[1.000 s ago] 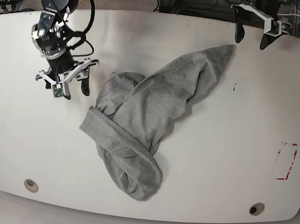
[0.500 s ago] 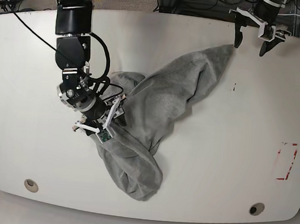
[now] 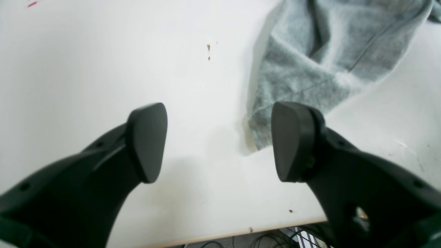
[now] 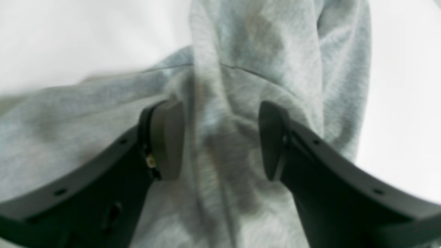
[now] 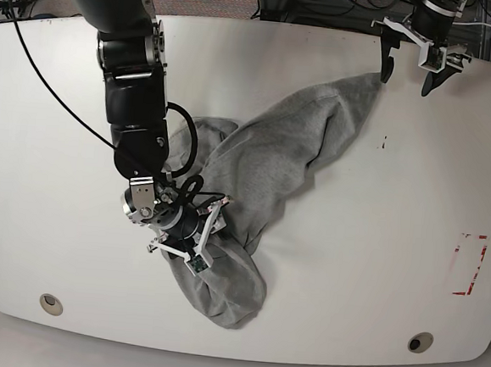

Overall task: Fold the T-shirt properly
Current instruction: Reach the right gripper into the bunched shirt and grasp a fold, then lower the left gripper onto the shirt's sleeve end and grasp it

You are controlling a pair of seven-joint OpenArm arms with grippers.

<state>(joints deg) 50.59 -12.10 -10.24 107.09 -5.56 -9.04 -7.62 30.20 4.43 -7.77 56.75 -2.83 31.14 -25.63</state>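
**A:** A white rounded bench (image 5: pixel 375 270), cables trailing behind it, carries the crumpled heather-grey cotton T-shirt (image 5: pixel 264 168), bunched in a diagonal heap across the middle. How should the grab go?

**B:** The right pincer (image 4: pixel 220 141) stands parted over a raised ridge of cloth, nothing held; better to sink lower and close on one layer. The left pincer (image 3: pixel 215 141), spread wide and empty, hovers at the shirt's far tip, ready to pinch that corner.

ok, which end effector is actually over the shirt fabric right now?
The right end effector, open astride the crumpled heather-grey cotton T-shirt. The left end effector hangs over bare table.
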